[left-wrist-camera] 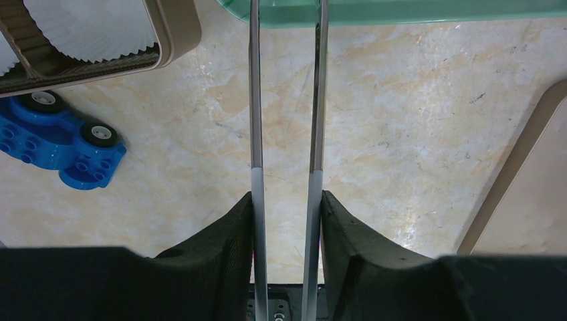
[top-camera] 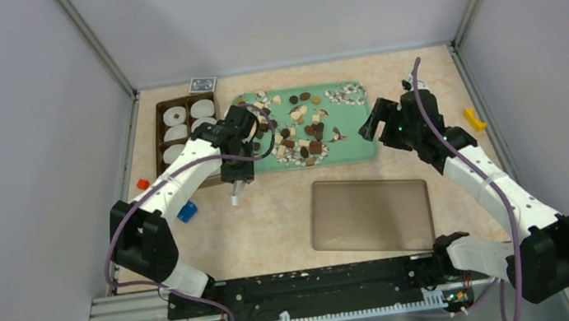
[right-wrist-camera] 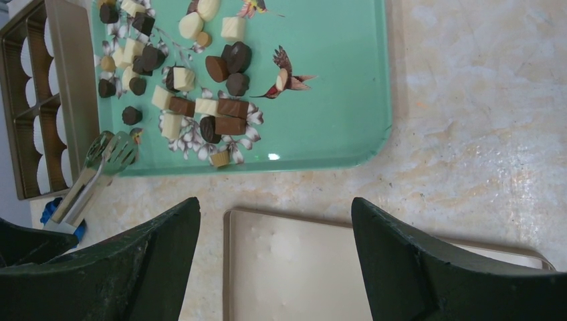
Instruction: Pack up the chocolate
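Chocolate (right-wrist-camera: 216, 68): small, light, likely brittle pieces just past the tips of empty, parted tongs (right-wrist-camera: 110, 150) clamped in left gripper (left-wrist-camera: 286, 200); pinch one gently across its sides.

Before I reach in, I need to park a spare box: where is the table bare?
Bare table between blue toy and lid, and the narrow strip between tray and lid. Crowded: the tray's left, with chocolate and tongs.

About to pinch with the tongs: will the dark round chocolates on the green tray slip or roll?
Probably light and rigid. The dark rounds look smooth and domed, so the metal tongs may squeeze them sideways. Lying flat on the glossy tray, they would likely slide, not roll.
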{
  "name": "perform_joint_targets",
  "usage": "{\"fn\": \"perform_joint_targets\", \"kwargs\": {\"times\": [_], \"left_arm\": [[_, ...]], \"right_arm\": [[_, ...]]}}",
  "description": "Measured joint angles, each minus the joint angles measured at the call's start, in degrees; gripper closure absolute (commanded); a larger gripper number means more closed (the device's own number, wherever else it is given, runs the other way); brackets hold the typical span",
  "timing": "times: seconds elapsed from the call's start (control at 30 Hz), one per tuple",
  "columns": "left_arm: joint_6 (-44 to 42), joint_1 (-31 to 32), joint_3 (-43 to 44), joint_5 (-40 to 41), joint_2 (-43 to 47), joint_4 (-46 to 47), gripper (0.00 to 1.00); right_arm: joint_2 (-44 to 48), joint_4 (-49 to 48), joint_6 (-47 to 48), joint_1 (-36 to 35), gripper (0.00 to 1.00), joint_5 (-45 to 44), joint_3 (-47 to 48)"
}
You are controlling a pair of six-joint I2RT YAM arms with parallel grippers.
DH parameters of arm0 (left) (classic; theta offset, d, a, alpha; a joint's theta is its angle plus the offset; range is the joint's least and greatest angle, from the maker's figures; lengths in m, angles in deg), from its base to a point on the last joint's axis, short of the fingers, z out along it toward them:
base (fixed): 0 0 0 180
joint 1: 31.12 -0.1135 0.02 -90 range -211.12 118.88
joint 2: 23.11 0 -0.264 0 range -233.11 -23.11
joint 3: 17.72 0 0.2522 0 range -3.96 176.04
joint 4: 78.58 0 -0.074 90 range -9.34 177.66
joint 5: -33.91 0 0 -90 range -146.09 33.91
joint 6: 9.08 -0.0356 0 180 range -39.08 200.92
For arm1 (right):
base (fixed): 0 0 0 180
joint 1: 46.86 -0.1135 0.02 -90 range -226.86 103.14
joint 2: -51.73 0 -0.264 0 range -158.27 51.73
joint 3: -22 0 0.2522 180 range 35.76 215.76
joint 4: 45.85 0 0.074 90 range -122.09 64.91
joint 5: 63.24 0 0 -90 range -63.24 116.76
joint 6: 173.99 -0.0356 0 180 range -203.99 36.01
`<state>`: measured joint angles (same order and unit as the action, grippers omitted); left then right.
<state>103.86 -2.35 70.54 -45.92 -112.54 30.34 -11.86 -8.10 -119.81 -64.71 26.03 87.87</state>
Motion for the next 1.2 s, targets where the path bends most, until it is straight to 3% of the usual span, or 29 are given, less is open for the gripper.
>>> {"fn": "perform_joint_targets", "kwargs": {"times": [0.63, 0.97, 1.2], "left_arm": [[2.4, 0.3, 0.0, -0.3, 0.0, -2.3, 0.60], [3.5, 0.8, 0.0, -0.7, 0.1, -3.5, 0.82], [3.9, 0.9, 2.5, -0.2, 0.2, -4.4, 0.85]], "right_arm": [[0.0, 0.0, -0.2, 0.0, 0.19, 0.0, 0.0], [0.0, -0.6, -0.2, 0.0, 0.19, 0.1, 0.0], [0.0, -0.6, -0.2, 0.0, 0.19, 0.2, 0.0]]}}
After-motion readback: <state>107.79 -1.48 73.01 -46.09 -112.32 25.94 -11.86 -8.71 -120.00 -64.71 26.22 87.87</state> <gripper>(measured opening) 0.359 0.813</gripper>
